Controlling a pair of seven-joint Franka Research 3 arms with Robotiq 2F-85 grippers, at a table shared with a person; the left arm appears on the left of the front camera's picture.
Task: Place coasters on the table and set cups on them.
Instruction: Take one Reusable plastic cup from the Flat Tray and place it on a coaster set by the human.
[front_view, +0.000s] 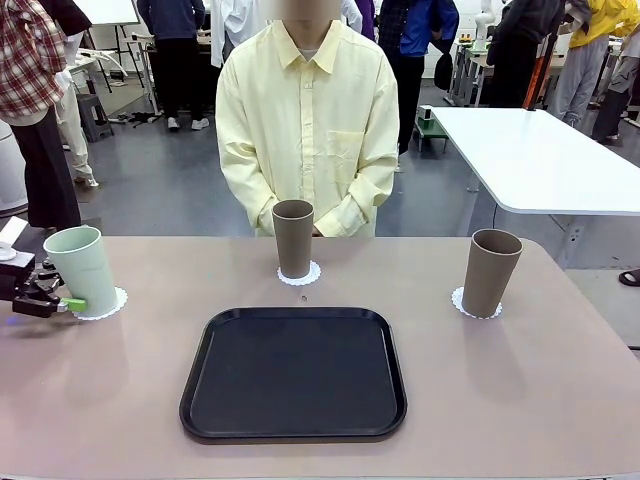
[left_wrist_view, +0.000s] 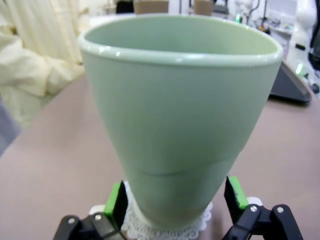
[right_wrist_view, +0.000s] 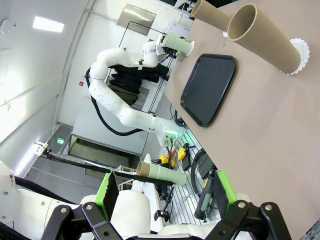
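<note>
3 cups (front_view: 293, 238) – 3 coasters (front_view: 299, 275) – 1 tray (front_view: 293, 372)

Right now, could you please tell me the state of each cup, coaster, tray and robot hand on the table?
Pale mint green cup: upright on a lacy white coaster.
Two taupe-brown cups: upright, each on a coaster.
Black rounded-square tray: flat, nothing on it.
Left hand: open, straddling the mint cup's base.
Right hand: open, holding nothing.

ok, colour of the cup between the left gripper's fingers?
Pale mint green cup; left wrist view shows it best.
</note>
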